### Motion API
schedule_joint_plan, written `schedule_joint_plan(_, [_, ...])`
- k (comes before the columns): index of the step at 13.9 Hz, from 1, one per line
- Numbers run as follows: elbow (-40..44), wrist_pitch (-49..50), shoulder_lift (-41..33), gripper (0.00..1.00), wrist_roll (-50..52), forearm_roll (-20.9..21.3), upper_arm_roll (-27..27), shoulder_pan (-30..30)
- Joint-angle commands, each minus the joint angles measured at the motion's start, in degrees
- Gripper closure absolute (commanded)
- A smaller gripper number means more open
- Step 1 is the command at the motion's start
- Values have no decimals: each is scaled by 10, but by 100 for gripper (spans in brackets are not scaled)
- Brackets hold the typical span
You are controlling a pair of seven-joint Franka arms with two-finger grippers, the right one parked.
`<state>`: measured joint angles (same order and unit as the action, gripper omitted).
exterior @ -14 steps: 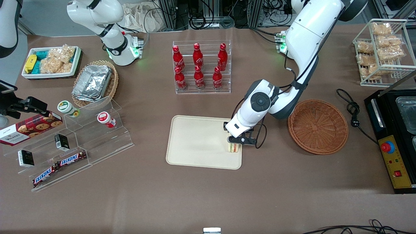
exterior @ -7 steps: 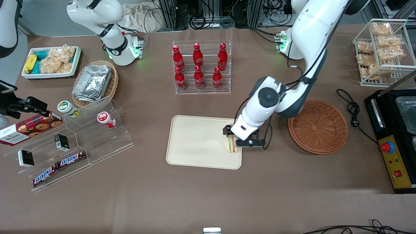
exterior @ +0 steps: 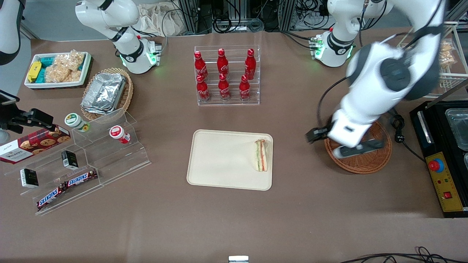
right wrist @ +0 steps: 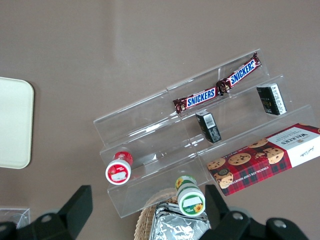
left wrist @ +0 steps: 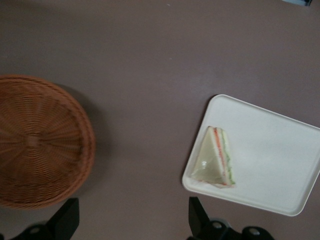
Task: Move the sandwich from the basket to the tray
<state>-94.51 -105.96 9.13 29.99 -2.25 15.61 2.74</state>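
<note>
The sandwich, a pale wedge with green and orange-red filling, lies on the cream tray, at the tray's edge nearest the working arm. The round reddish-brown basket holds nothing that I can see; the arm hides part of it in the front view. My gripper hangs well above the table, over the basket's rim nearest the tray. It is open, its fingers wide apart with only bare table between them.
A clear rack of red cola bottles stands farther from the front camera than the tray. Acrylic shelves with snacks lie toward the parked arm's end. A black cord and a black control box sit beside the basket.
The gripper let go of the sandwich, which now rests on the tray. It rose and swung away toward the basket.
</note>
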Motion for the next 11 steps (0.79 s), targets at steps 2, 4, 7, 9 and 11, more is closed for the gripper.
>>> schedule_joint_plan(2, [75, 175, -38, 1, -100, -18, -54, -24])
schedule_joint_plan(4, [60, 197, -88, 1, -106, -16, -66, -25])
schedule_joint_plan(7, [12, 210, -154, 1, -163, -10, -90, -28])
schedule_joint_plan(9, [31, 211, -136, 1, -161, -7, -90, -28])
schedule_joint_plan(11, [63, 219, -119, 1, -159, -7, -90, -28])
